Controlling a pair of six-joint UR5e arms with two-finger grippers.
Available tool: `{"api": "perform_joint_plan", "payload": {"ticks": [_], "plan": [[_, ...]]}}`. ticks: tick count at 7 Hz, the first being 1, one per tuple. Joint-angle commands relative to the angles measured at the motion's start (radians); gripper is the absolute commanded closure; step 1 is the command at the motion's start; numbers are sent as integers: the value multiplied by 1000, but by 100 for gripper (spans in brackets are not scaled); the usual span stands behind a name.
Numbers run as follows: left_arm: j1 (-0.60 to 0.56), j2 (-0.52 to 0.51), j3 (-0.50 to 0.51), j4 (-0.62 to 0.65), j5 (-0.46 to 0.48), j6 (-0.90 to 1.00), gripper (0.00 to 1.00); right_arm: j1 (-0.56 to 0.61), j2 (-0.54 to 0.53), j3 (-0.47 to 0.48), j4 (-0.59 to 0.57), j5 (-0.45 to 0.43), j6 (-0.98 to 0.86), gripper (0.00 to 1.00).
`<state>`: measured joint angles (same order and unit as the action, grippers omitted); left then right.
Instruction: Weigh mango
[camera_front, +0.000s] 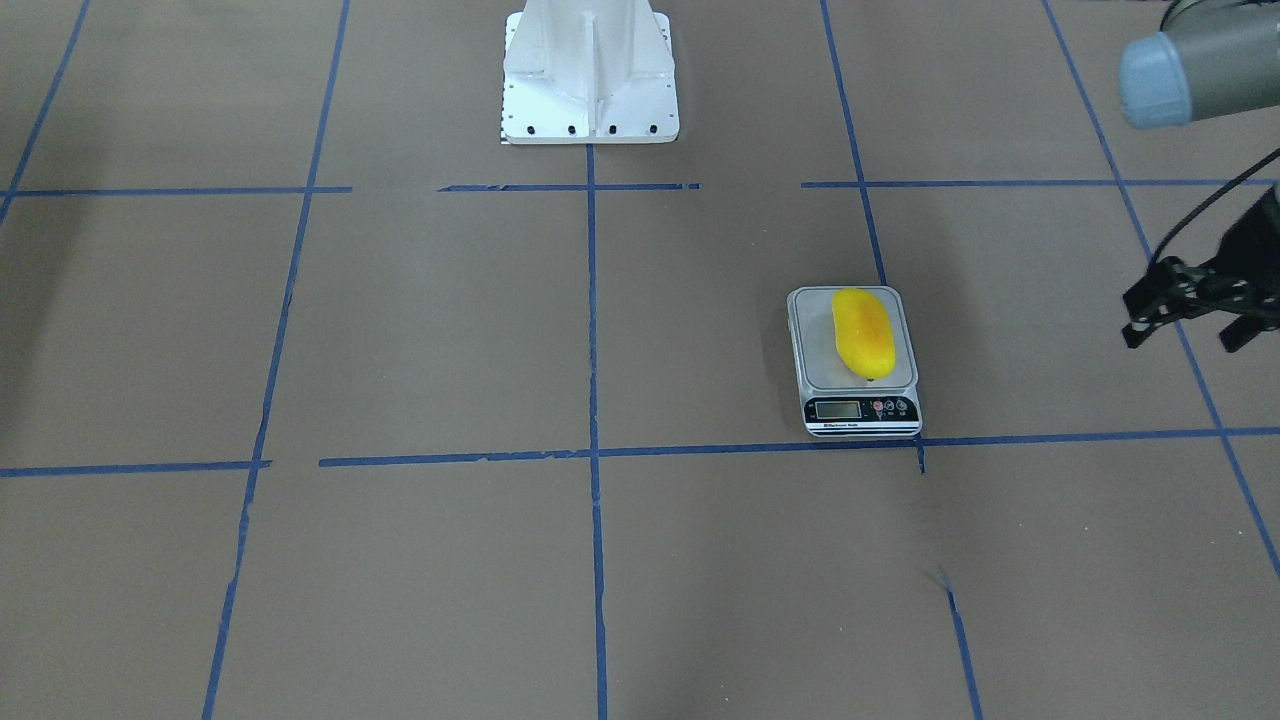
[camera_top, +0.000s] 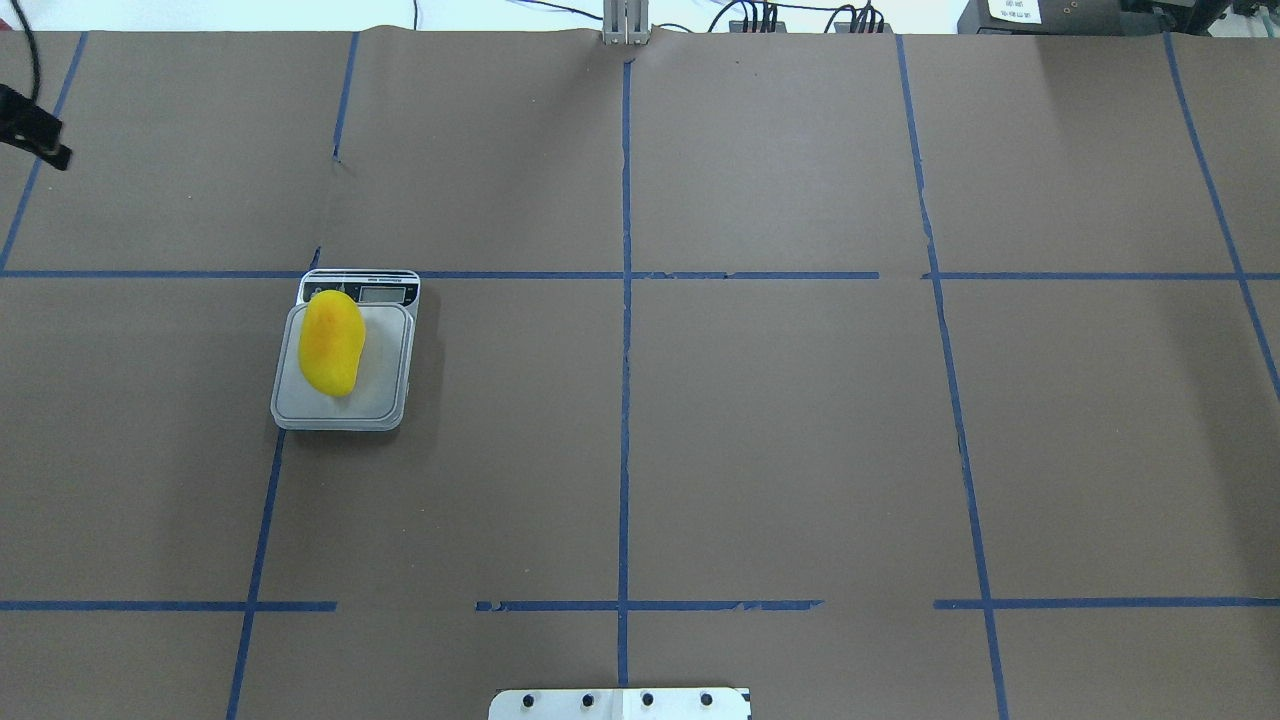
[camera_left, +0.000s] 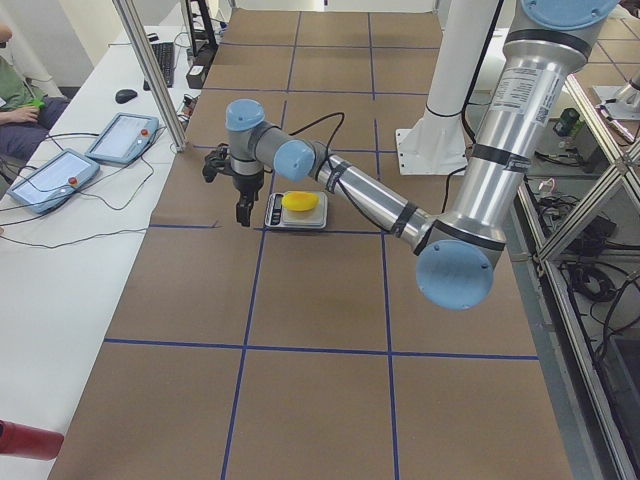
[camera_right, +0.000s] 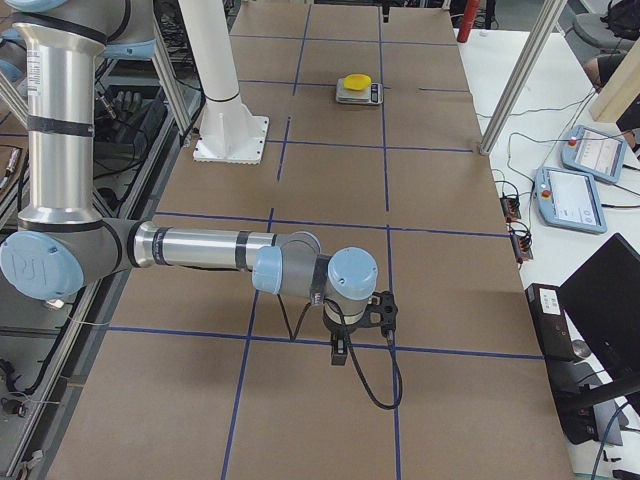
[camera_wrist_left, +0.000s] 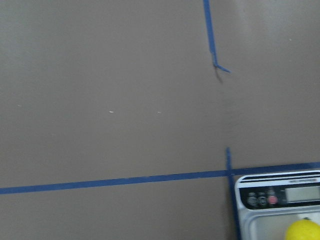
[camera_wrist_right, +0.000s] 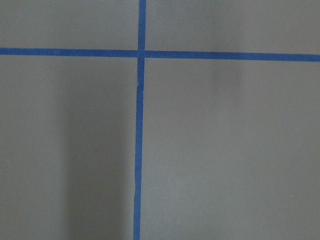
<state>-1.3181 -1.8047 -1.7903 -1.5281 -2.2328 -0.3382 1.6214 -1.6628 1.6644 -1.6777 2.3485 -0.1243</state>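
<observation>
Mango (camera_front: 862, 330) lying on scale (camera_front: 860, 410), left pincer (camera_front: 1185, 330) spread wide and empty nearby, right pincer (camera_right: 355, 338) far off above table (camera_front: 400, 330), also spread wide.

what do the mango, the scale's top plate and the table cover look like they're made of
Mango: smooth, uniformly bright yellow-orange skin, no blemishes; possibly a plastic replica, real fruit not ruled out. Scale platform: likely brushed metal, by its pale silver sheen. Table cover: matte brown paper, smooth and flat near the tape lines.
</observation>
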Motion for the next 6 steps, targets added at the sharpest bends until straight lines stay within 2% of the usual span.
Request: {"api": "perform_joint_plan", "payload": {"ticks": [1, 2, 3, 6], "plan": [[-177, 117, 93, -6, -69, 314, 0, 0, 0, 0, 0, 0, 0, 0], [-260, 167, 173, -18, -73, 485, 0, 0, 0, 0, 0, 0, 0, 0], [-304, 179, 211, -15, -71, 537, 0, 0, 0, 0, 1, 0, 0, 0], [-306, 182, 264, -3, -85, 533, 0, 0, 0, 0, 0, 0, 0, 0]]}}
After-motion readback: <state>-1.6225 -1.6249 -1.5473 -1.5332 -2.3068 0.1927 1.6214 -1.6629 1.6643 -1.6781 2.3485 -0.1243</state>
